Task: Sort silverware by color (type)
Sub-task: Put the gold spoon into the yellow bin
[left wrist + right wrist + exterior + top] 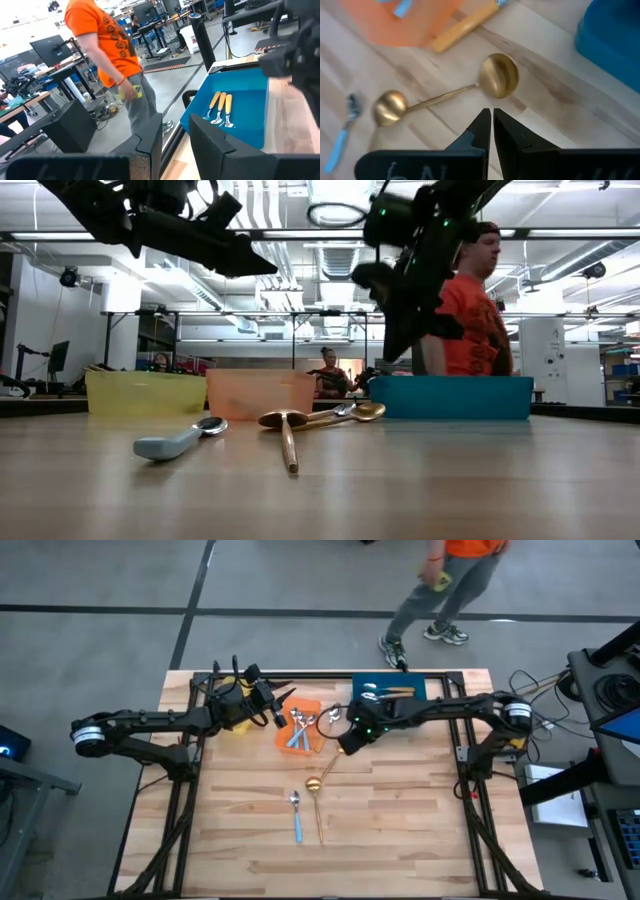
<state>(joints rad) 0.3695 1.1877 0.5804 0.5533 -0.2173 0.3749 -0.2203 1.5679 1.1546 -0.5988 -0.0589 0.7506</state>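
A blue spoon point(178, 442) and two gold spoons point(318, 790) remain mid-frame, unsorted; others fill the orange bin point(298, 730) and blue bin point(390, 691). Right gripper point(491, 123) hovers shut, empty; left gripper point(175, 137) half-open, empty.

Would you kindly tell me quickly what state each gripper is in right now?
Left gripper: open and empty, raised over the orange bin.
Right gripper: shut and empty, above a gold spoon.
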